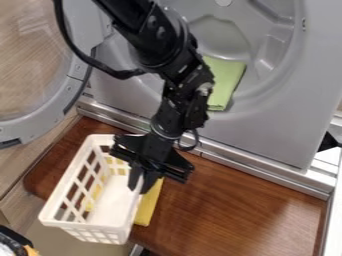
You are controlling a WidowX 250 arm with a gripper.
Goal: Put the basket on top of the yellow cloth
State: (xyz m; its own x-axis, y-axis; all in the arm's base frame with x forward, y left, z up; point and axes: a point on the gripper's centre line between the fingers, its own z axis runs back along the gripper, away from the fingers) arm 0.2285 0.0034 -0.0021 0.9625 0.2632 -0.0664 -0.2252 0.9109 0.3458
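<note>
Basket (115, 200) lies over the yellow cloth (148, 206), which shows through its slots and past one side wall; the gripper (142, 187) has its jaws nearly together, pinching that wall's rim. Good placing means settling the base flat (whether it fully rests is hard to tell) before parting the jaws and rising straight, without dragging the cloth.

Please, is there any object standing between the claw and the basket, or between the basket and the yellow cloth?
No, nothing visible is in the way. The claw is right at the rim of the basket, and the yellow cloth shows below the basket, through its holes and past its side.
</note>
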